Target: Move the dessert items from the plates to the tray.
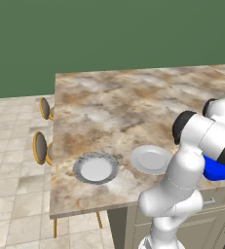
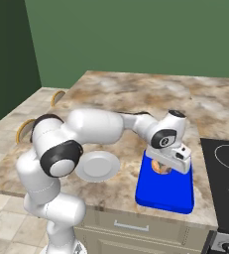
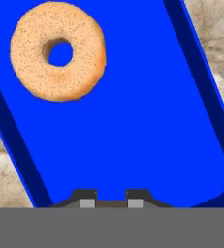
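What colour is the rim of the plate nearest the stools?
The plate has a dark grey textured rim around a white centre; the left base view shows it best.

A rendered home kitchen: a brown-and-cream marble-patterned counter (image 1: 133, 107) forms an island above beige cabinet drawers with metal handles (image 2: 131, 226). A black glass stovetop with ring-marked burners (image 2: 227, 186) is set into it. What look like round wooden stools with gold frames (image 1: 41, 147) stand on the beige tiled floor (image 1: 11, 185), before a dark green wall (image 1: 109, 34).
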